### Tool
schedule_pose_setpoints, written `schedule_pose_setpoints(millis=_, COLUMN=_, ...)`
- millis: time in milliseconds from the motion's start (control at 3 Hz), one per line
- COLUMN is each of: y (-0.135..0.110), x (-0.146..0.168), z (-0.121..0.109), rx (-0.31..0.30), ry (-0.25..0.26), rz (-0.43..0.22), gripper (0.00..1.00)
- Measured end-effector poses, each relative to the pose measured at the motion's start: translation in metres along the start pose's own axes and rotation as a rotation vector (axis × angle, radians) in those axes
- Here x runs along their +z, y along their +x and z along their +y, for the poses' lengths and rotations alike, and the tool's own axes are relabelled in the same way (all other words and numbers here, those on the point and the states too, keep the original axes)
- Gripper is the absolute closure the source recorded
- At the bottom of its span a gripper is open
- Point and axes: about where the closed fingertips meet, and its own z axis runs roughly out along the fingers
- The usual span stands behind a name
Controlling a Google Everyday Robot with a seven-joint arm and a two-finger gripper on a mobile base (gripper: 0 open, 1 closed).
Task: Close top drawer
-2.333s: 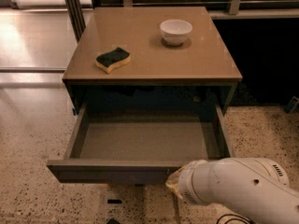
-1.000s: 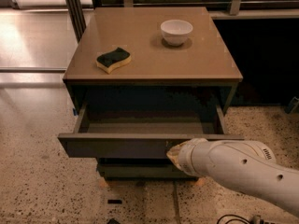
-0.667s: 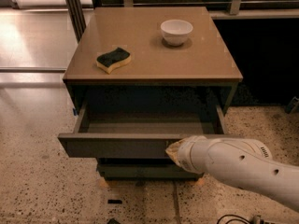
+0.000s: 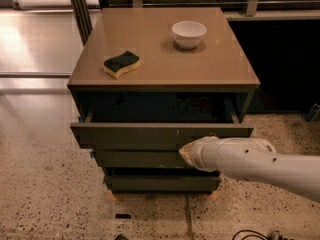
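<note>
Below the front edge of the counter (image 4: 165, 69), right of centre: tool (image 4: 186, 154) at top drawer (image 4: 135, 134) front; tool closed. Drawer likely rigid, free-sliding, handleless: push flat panel mid-width.

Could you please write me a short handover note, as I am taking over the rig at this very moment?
Pincer: in front of the cabinet, at the lower edge of the top drawer front, right of centre. The white arm reaches in from the right. It looks to be pressing on the panel, but contact cannot be confirmed.
Top drawer: partly open; its front stands out a little from the cabinet, with a dark gap behind it.
On the cabinet top: a sponge and a white bowl, both away from the edge.
Done: the pincer is at the drawer front.
Left: push the front straight in until it sits flush, then back off.
</note>
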Motion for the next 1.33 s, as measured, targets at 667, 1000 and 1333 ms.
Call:
schedule_pose_setpoints(millis=667, y=-0.002, x=-0.003, z=-0.002, rx=-0.018, ry=0.013, rz=-0.007, gripper=1.0)
schedule_pose_setpoints(millis=1000, y=-0.014, x=-0.005, z=-0.037, rx=0.008, ry=0.083, rz=-0.069, gripper=1.0)
schedule_pose_setpoints(millis=1333, y=-0.023, x=-0.004, z=-0.056, rx=0.03, ry=0.123, rz=-0.116, gripper=1.0)
